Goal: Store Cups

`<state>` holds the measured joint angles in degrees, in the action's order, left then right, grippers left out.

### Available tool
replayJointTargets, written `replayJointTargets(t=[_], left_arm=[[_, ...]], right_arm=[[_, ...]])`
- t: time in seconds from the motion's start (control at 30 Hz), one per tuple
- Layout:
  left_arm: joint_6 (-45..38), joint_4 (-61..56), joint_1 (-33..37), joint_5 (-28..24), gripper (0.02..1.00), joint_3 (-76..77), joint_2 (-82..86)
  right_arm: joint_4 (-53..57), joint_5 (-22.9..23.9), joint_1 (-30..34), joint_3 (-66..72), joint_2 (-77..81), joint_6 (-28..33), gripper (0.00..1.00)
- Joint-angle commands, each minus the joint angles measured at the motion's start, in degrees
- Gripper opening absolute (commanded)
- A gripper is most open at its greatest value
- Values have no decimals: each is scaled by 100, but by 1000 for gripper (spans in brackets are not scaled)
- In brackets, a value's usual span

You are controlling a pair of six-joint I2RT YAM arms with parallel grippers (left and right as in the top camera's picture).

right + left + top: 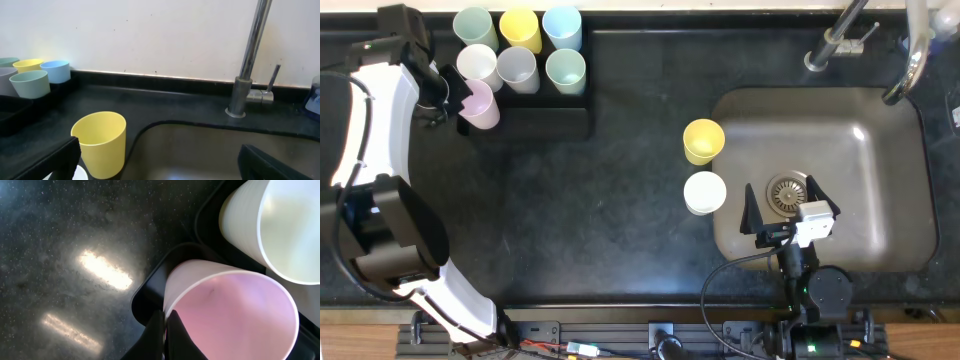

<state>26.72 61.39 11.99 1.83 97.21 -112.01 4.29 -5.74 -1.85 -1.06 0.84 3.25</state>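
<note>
A pink cup [480,105] [225,315] stands at the front left of the black tray [545,122] [150,282], and my left gripper [453,95] [165,326] is shut on its rim, one finger inside and one outside. Beside it in the tray is a white cup [477,62] [270,225], with several more cups behind. A yellow cup [703,140] [100,142] and a white cup [705,192] [80,175] stand on the counter at the sink's left edge. My right gripper [790,207] [160,170] hangs open over the sink, to the right of those two cups.
The steel sink [880,130] [200,145] takes up the right side, with a faucet [835,40] [250,60] behind it. The tray also holds green [475,25], yellow [520,28], blue [562,25], grey [517,68] and pale green [566,70] cups. Dark counter [620,220] lies between tray and sink.
</note>
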Motion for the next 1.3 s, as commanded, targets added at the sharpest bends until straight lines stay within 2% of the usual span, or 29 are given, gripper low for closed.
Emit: replayJointTargets(t=[0.03, 0.17, 0.4, 0.47, 0.63, 0.77, 0.97, 1.1, 1.3], left_arm=[[-76, -63, -22, -81, 123, -11, -22], [-76, -59, -26, -66, 229, -11, 15], [-28, -22, -330, 339, 518, 52, 1008], [35, -20, -570, 398, 617, 212, 1373], [474, 393, -1871, 754, 733, 1329, 1545], [1143, 1115, -3283, 1032, 774, 2557, 914], [2439, 2634, -4924, 885, 838, 3947, -398], [2780, 2833, -5521, 382, 840, 4050, -968], [2730, 2763, -5823, -39, 840, 4050, -1635]], right_arm=[[-33, 2, 33, 79, -59, 17, 998], [-33, 2, 33, 79, -59, 17, 996], [-33, 2, 33, 79, -59, 17, 998], [-31, 2, 33, 79, -59, 17, 996], [-33, 2, 33, 79, -59, 17, 998], [-33, 2, 33, 79, -59, 17, 998], [-33, 2, 33, 79, -59, 17, 998], [-33, 2, 33, 79, -59, 17, 998], [-33, 2, 33, 79, -59, 17, 996]])
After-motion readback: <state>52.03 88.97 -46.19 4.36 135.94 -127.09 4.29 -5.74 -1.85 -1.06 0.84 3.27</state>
